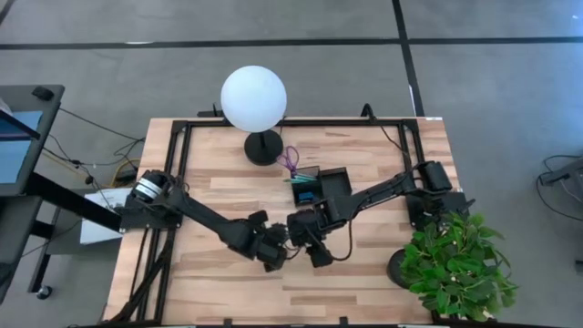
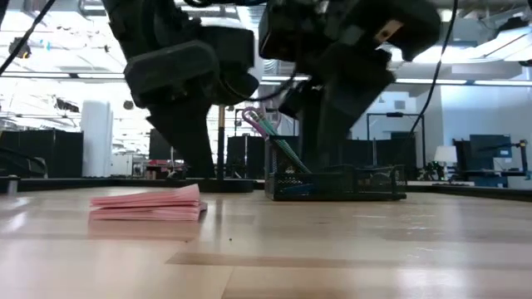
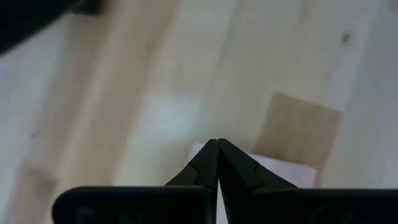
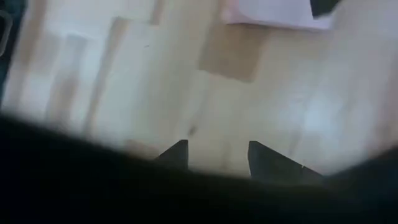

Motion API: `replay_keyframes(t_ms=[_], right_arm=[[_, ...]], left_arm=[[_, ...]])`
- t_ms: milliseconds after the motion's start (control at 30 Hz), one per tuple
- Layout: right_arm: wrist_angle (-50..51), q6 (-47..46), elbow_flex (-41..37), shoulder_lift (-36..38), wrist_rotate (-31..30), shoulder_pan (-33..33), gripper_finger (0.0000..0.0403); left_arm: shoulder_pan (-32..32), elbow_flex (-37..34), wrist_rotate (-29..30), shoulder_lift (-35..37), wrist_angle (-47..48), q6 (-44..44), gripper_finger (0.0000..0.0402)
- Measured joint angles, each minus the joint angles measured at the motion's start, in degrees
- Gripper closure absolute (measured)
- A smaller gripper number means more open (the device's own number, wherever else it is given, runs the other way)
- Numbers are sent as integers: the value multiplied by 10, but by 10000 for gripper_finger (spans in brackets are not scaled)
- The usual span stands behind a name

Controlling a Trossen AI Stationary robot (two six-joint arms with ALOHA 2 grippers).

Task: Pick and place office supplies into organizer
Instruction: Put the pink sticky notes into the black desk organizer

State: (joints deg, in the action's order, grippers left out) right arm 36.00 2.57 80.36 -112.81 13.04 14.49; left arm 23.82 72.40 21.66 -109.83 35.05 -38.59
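Left hand (image 3: 217, 163) pressed shut, fingertips meeting in a point, nothing between them, poised low over the pink sticky-note pad (image 3: 280, 168) on the wooden surface (image 3: 186, 74). Right hand (image 4: 213, 155) just beside it near the middle of the surface, fingers spread apart with bare wood between them, holding nothing. Seen from table height, pad (image 2: 150, 203) lying flat and slightly fanned, left of the black organizer (image 2: 337, 183) and apart from it. Teal and purple pens with purple-handled scissors (image 2: 264, 129) leaning out of the organizer's left compartment. From above, organizer (image 1: 333, 185) beside the round lamp base (image 1: 263, 147) under the white globe lamp (image 1: 253, 98). Green plant (image 1: 455, 264) at the right front corner.
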Motion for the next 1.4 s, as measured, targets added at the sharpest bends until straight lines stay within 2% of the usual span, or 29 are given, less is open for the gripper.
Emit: replay_keyframes(t_ms=[100, 267, 400, 500, 633, 833, 967, 1133, 1200, 1400], right_arm=[[-4, 11, 0, 0, -3, -1, 250], [-36, 33, 0, 8, 1, 13, 283], [-125, 34, 0, 8, 2, 19, 302], [-214, 21, 0, 3, 4, 24, 306], [-283, 20, 0, -11, 4, 25, 306], [-280, 83, 0, -9, -22, 24, 298], [-283, 114, 0, -9, -27, 24, 271], [-282, 121, -4, -45, -42, 24, 219], [-325, 126, 2, -57, -44, 24, 201], [-338, 130, 0, -73, -82, 22, 182]], left_arm=[[21, 0, 37, 30, 66, -55, 401], [69, 0, 96, 106, 267, -240, 401], [117, 0, 146, 159, 382, -367, 401], [155, 1, 193, 192, 425, -428, 401], [192, 1, 246, 218, 444, -453, 401], [218, 1, 254, 223, 464, -456, 401], [225, 1, 257, 223, 472, -462, 401], [235, 1, 267, 223, 508, -493, 401], [239, 1, 268, 223, 521, -508, 401], [245, 1, 264, 223, 542, -526, 401]])
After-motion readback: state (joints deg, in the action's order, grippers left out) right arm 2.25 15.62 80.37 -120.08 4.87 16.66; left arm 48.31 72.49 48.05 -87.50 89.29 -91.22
